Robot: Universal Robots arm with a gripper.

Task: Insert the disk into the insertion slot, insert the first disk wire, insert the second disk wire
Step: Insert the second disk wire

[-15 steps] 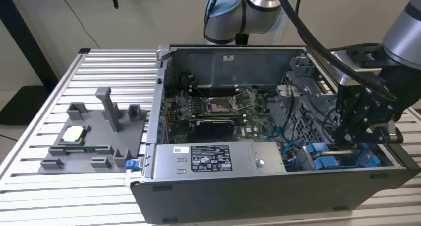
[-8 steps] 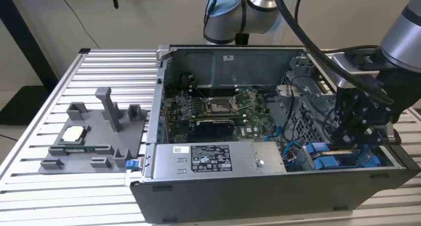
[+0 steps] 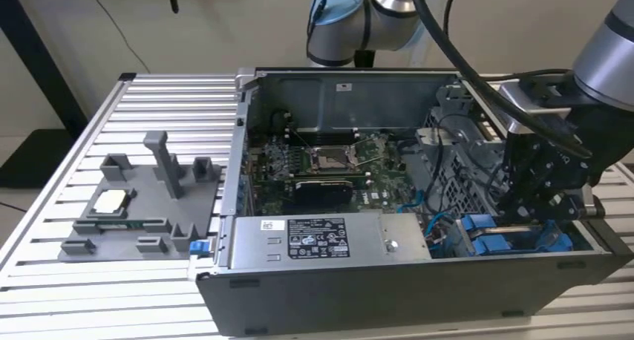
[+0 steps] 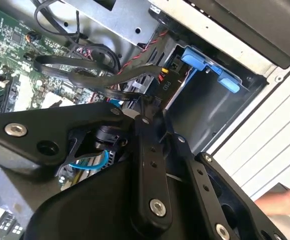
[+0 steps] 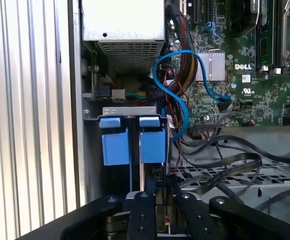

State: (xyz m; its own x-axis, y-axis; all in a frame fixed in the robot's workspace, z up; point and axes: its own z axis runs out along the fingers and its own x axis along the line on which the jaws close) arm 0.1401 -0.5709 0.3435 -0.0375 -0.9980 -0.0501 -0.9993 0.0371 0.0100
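My gripper (image 3: 522, 215) is lowered into the open computer case at the exterior view's right, right over the insertion slot (image 3: 515, 242). Bright blue tabs (image 5: 133, 140) stand side by side at the slot's end, just ahead of my fingertips. The disk's silver body is hidden; I cannot tell whether those tabs belong to its carrier. In both wrist views the gripper (image 4: 143, 106) (image 5: 158, 194) has its fingers slightly open near a black disk wire (image 4: 134, 74) with a black connector (image 4: 167, 79) beside the grey bay wall (image 4: 205, 107).
The silver power-supply box (image 3: 317, 240) lies along the case's near wall, the motherboard (image 3: 327, 165) behind it. Loose black and blue cables (image 5: 185, 75) crowd the space beside the slot. A grey fixture plate (image 3: 139, 206) sits on the slatted table. A hand (image 4: 285, 200) shows outside the case.
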